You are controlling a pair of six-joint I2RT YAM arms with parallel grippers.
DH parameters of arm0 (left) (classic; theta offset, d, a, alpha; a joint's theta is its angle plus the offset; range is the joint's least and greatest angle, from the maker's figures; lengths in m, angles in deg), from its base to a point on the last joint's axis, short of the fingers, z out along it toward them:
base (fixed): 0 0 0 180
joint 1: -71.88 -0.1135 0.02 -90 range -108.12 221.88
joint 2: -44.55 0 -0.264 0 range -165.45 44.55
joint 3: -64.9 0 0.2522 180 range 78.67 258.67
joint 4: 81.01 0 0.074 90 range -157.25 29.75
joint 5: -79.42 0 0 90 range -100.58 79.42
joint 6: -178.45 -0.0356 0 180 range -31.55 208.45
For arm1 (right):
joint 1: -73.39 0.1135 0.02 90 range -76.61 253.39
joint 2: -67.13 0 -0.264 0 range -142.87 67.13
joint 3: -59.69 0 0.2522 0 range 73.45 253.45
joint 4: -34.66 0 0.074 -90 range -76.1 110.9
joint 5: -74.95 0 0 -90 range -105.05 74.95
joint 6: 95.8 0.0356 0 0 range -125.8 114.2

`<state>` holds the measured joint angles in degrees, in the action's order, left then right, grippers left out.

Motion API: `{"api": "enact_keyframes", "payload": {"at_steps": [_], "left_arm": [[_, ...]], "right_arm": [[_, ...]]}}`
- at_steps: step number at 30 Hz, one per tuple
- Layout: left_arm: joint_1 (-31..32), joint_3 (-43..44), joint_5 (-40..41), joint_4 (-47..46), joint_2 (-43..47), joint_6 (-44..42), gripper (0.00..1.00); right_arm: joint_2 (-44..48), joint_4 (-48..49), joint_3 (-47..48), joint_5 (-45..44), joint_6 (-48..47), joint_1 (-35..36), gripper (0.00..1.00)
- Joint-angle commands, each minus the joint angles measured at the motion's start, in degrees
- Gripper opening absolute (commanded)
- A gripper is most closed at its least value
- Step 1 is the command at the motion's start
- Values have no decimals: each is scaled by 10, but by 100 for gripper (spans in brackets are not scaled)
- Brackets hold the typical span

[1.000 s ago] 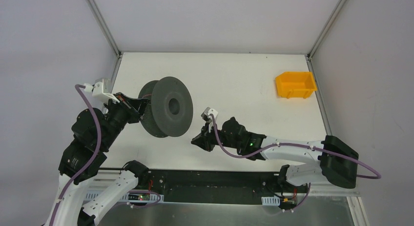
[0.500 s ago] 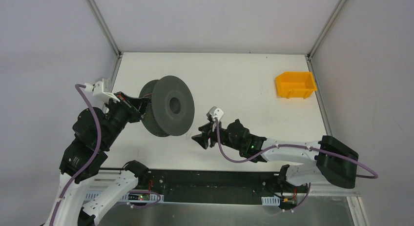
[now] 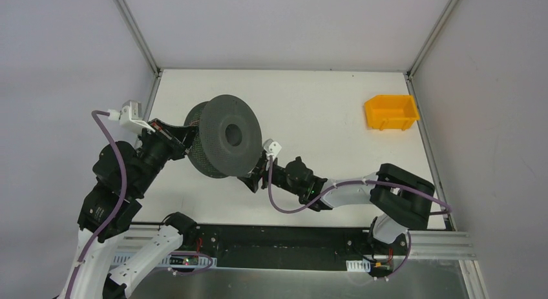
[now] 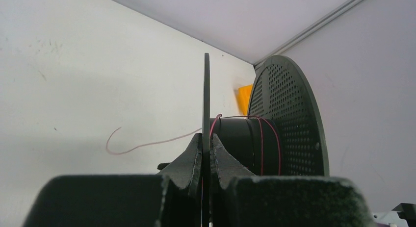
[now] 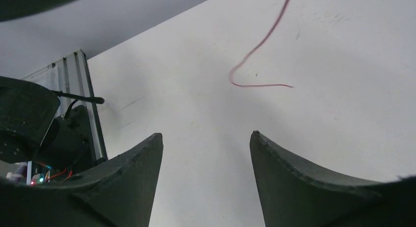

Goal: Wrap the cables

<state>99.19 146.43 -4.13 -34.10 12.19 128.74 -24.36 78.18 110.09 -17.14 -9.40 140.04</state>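
Observation:
The cables are one hair-thin reddish wire (image 4: pixel 147 145). A few turns of it lie round the hub of the black spool (image 4: pixel 289 119), and its loose end trails curled over the white table (image 5: pixel 265 38). My left gripper (image 4: pixel 206 138) is shut on the spool's thin near flange and holds the spool (image 3: pixel 226 141) tilted above the table. My right gripper (image 5: pixel 206 136) is open and empty, low over the table just below and right of the spool (image 3: pixel 249 181). The wire's curled tip lies ahead of its fingers, apart from them.
A yellow bin (image 3: pixel 390 112) stands at the table's back right. The aluminium frame rail (image 5: pixel 83 104) runs along the table's near edge, left of my right gripper. Grey walls close in the table on three sides.
My right gripper has opened and slid toward the underside of the spool. The spool in my left gripper has tipped and turned a little.

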Motion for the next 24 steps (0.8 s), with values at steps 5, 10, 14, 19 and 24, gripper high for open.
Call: {"api": "enact_keyframes", "payload": {"at_steps": [5, 10, 14, 19, 24], "left_arm": [[-1, 34, 0, -75, 3, 29, 0], [-1, 36, -5, -81, 3, 41, 0], [-1, 31, -5, -90, 5, 58, 0], [-2, 27, 4, -99, 10, 61, 0], [-1, 24, 27, -99, 14, 34, 0]], "right_arm": [[-31, 124, 44, -133, -23, 4, 69], [-47, 155, 45, -139, -42, 4, 70], [-89, 164, 75, -154, -36, 3, 70], [-123, 194, 79, -147, 1, 1, 34], [-97, 185, 36, -80, 46, 3, 2]]}}
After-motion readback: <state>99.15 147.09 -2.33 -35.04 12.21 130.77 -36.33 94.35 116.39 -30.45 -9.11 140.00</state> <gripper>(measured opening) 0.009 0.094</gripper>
